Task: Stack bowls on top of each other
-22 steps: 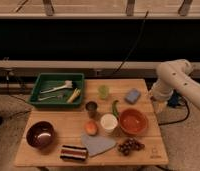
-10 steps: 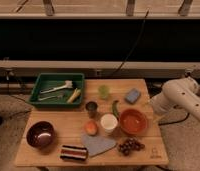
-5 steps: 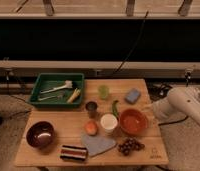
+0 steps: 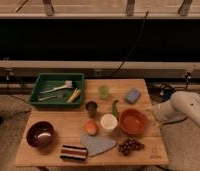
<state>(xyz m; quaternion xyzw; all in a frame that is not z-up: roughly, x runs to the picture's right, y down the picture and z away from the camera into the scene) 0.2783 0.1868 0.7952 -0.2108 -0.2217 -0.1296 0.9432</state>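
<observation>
Reaching in over the right edge of the table [image 4: 152, 148], the gripper [image 4: 155, 113] sits level with the orange bowl [image 4: 133, 121] and near its right side, not touching it; how far it is spread is impossible to make out from this angle. Two seconds back it was raised just off the table's right edge beside the blue sponge [image 4: 132, 95]; since then it has dropped and come forward, so its fingers now lie low over the tabletop's right edge. Behind it the white arm [image 4: 190, 106] stretches nearly level from the right border, thick at the rounded joint and tapering leftwards toward the bowl. Nothing on the table has shifted. The orange bowl stands at the right front, just beside the white cup [image 4: 109, 122] on its left, with dark grapes [image 4: 129, 146] in front. The maroon bowl [image 4: 41, 134] stands alone at the left front corner, well apart from the orange one, so the two are unstacked. Between them lie a small orange fruit [image 4: 91, 128], a grey-blue cloth [image 4: 98, 144] and a striped block [image 4: 73, 152]. Farther back are the dark metal cup [image 4: 91, 107] and the green tray [image 4: 36, 93] holding utensils
</observation>
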